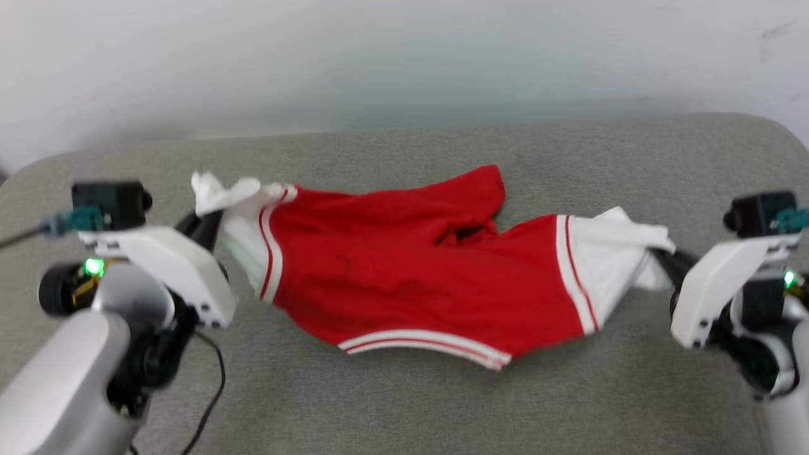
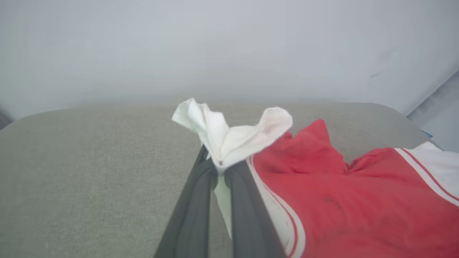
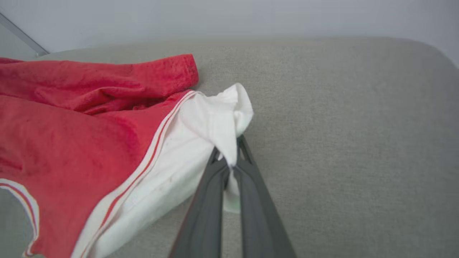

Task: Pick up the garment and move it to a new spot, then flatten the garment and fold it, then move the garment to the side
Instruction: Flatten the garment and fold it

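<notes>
Our left end effector is clamped on a bunched white short sleeve; in the left wrist view its 2 dark fingers stand pressed together with cloth pinched at the tips. Our right end effector is closed in the same way on the other white sleeve, with a tuft of fabric caught between its tips.

Inward from both grips lies the red basketball-jersey garment of thin, soft fabric. It sits near the middle of the grey cloth-covered desk with rounded corners, directly between the 2 end effectors. Its long axis runs sleeve to sleeve, left to right across our head view. From the left end effector the body of the garment lies to the right, and from the right end effector it lies to the left. Each arm holds the sleeve nearer to it.

The red-and-white striped trim curves along the edge nearer to us, and 1 red flap is folded over on the far side. The middle sags. We judge that the coming move turns on drawing the 2 grips apart along this axis, evenly, so the slack goes out before the garment is laid down.
</notes>
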You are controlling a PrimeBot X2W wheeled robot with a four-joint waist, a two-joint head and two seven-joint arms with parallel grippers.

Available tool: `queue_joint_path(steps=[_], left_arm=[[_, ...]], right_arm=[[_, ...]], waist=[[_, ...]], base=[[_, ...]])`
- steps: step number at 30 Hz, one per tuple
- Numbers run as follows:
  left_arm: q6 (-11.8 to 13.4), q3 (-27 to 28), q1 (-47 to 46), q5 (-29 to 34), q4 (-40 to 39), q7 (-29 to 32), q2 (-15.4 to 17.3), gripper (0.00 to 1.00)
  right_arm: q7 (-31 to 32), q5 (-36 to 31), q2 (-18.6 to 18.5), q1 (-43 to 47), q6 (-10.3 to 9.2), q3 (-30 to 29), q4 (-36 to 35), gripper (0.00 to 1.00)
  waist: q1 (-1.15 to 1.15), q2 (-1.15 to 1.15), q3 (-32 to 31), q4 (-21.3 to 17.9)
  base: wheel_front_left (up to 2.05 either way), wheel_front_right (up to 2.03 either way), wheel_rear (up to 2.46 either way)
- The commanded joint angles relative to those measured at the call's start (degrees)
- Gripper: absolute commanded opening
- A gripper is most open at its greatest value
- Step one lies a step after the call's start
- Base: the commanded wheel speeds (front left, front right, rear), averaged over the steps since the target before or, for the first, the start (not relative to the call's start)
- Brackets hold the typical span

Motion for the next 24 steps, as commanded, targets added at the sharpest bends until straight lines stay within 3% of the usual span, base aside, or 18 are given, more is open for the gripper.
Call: queue_joint_path(steps=[1, 15, 24], left_arm=[[-0.9, 0.4, -3.0, -0.1, 1.4, 0.4, -0.7, 0.00], [-8.3, -0.4, -38.3, 6.4, 22.3, -1.8, -7.1, 0.00], [-11.4, 1.1, -59.3, 11.0, 33.1, -8.0, -7.5, 0.00]], right_arm=[[-0.6, -0.6, -0.4, -2.9, -0.02, -0.4, 0.5, 0.00], [-10.5, -2.1, -1.4, -38.7, -0.02, -1.3, 16.8, 0.00], [-18.9, -3.3, -1.5, -62.0, -0.02, 1.6, 26.0, 0.00]], waist=[[0.00, 0.00, 0.1, -0.6], [0.00, 0.00, 10.8, -2.9], [0.00, 0.00, 20.2, -4.5]], base=[[0.00, 0.00, 0.00], [0.00, 0.00, 0.00], [0.00, 0.00, 0.00]])
